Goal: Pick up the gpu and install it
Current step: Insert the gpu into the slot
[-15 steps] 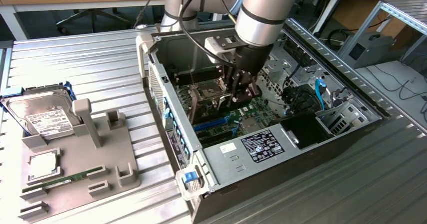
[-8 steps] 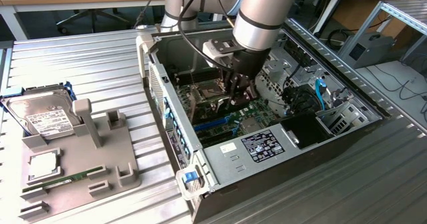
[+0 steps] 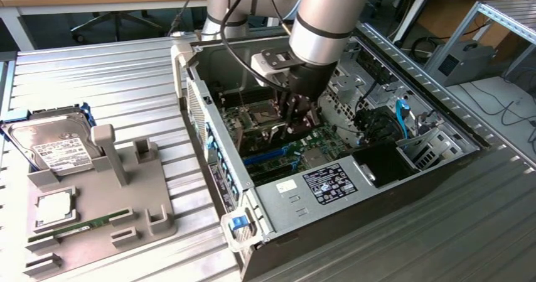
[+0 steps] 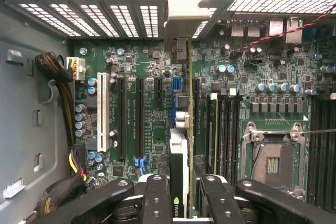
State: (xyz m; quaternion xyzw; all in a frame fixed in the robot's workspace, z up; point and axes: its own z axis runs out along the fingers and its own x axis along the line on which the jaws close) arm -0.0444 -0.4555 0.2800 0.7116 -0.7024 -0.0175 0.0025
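My gripper point(image 3: 297, 120) reaches down into the open computer case point(image 3: 368, 188), over the green motherboard point(image 4: 152, 129). In the wrist view the gripper point(image 4: 185, 203) is shut on the gpu point(image 4: 179, 150), which shows edge-on between the two black fingers point(image 4: 157, 198). The card stands upright over the expansion slots point(image 4: 139, 114). Its silver bracket point(image 4: 181, 14) sits against the slotted rear wall of the case. I cannot tell whether the card's edge is touching a slot.
A grey fixture point(image 3: 100, 213) at the exterior view's left carries a hard drive point(image 3: 50, 144), a CPU point(image 3: 54, 210) and a RAM stick point(image 3: 80, 228). Inside the case are the CPU socket point(image 4: 273, 158), cable bundles point(image 4: 65, 103) and a blue cable point(image 3: 403, 122).
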